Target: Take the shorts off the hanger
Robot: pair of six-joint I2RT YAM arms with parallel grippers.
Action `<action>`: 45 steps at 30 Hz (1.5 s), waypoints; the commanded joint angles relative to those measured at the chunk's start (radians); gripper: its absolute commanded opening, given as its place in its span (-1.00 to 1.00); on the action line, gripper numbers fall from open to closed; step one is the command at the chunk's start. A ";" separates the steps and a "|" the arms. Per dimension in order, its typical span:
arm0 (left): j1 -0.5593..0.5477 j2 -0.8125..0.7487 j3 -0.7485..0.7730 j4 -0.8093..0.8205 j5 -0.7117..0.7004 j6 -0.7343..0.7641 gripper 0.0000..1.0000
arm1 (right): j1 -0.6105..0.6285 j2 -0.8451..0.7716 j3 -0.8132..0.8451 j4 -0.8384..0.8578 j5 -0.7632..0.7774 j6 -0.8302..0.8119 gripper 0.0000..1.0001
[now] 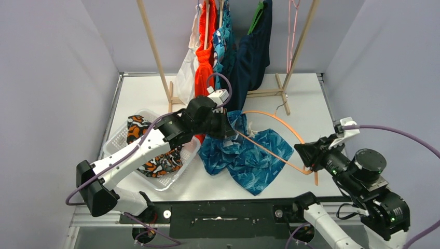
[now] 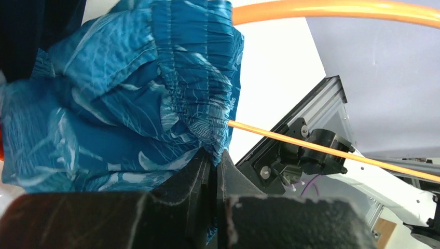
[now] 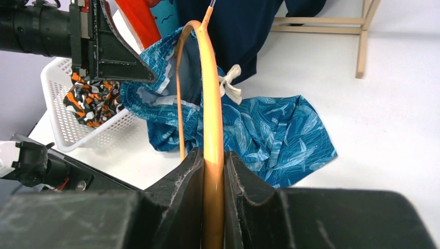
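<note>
Blue patterned shorts lie spread on the table, their waistband still round the lower bar of an orange hanger. My left gripper is shut on the gathered waistband and holds it lifted. My right gripper is shut on the hanger's bar at its right end. The hanger crosses the left wrist view. The shorts show beyond my right fingers. Camouflage shorts lie in a white basket. Orange, teal and navy shorts hang on the rack.
A wooden clothes rack stands at the back of the table, with its feet on the tabletop. An empty pink hanger hangs at its right. The basket also shows at the left of the right wrist view.
</note>
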 commanded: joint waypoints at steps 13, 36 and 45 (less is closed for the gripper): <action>0.123 -0.030 -0.206 0.179 -0.033 -0.115 -1.00 | 0.223 0.038 0.204 -0.188 0.225 0.154 -1.00; -0.191 -0.049 -0.265 0.014 -0.200 -0.029 -0.28 | 0.219 0.215 0.125 0.095 0.499 0.008 -1.00; -0.188 -0.194 -0.306 0.014 -0.358 -0.071 0.15 | 0.221 0.300 0.145 0.149 0.603 -0.075 -1.00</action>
